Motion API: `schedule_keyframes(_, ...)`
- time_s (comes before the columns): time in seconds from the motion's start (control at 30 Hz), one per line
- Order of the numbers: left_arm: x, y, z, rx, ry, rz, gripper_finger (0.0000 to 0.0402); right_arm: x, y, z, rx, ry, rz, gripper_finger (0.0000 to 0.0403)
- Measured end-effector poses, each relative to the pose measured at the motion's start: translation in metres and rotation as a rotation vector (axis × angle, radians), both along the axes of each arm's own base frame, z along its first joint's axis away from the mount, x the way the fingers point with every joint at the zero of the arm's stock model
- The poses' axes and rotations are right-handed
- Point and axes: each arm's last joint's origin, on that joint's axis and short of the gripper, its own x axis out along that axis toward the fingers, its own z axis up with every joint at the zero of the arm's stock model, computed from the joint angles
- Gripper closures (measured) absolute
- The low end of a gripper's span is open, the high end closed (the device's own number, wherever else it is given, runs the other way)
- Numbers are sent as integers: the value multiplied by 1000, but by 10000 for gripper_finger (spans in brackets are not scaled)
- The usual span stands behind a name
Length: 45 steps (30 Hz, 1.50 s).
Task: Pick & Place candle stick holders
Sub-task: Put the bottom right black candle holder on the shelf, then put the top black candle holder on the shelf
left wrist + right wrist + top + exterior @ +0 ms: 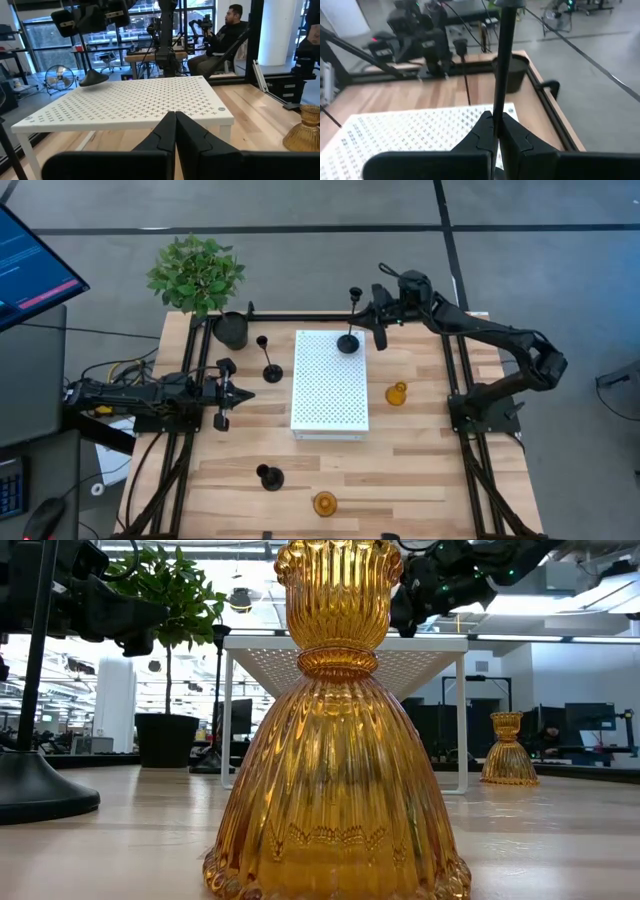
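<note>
My right gripper (360, 317) is shut on a tall thin-stemmed black candle stick holder (347, 343) over the far part of the white perforated platform (330, 395). My left gripper (245, 393) is shut and empty, left of the platform. Another tall black holder (270, 370) stands on its round base between my left gripper and the platform. A tall black holder (268, 477) and an amber holder (324, 503) stand near the front edge. A second amber holder (397, 393) stands right of the platform. My right gripper pinches the holder's thin stem (499, 112) between its two fingers, which lie across it. The fingers come about level from the table's far right. The round base (94, 78) sits slightly tilted at the platform's far part; whether it touches, I cannot tell.
A black plant pot (232, 330) with a green plant (195, 272) stands at the far left corner. The near amber holder fills the low view (337, 740). Bare wood lies at the table's right (420, 460). A person (227, 27) sits beyond the table.
</note>
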Motion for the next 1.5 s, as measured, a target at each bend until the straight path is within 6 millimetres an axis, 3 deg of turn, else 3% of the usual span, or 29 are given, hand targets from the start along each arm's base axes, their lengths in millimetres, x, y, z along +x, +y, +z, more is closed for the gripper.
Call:
schedule_keyframes(0.6,1,0,-1,0,13,11,394,10,6,-9,18,49,-17,399)
schedule_keyframes(1.0,6,0,-6,3,80,11,394,8,7,-13,54,86,-18,288)
schedule_keyframes(1.27,7,0,-6,1,83,10,394,-23,11,10,74,170,-60,227)
schedule_keyframes(1.5,7,0,-6,2,81,18,394,-63,27,25,84,247,-79,225)
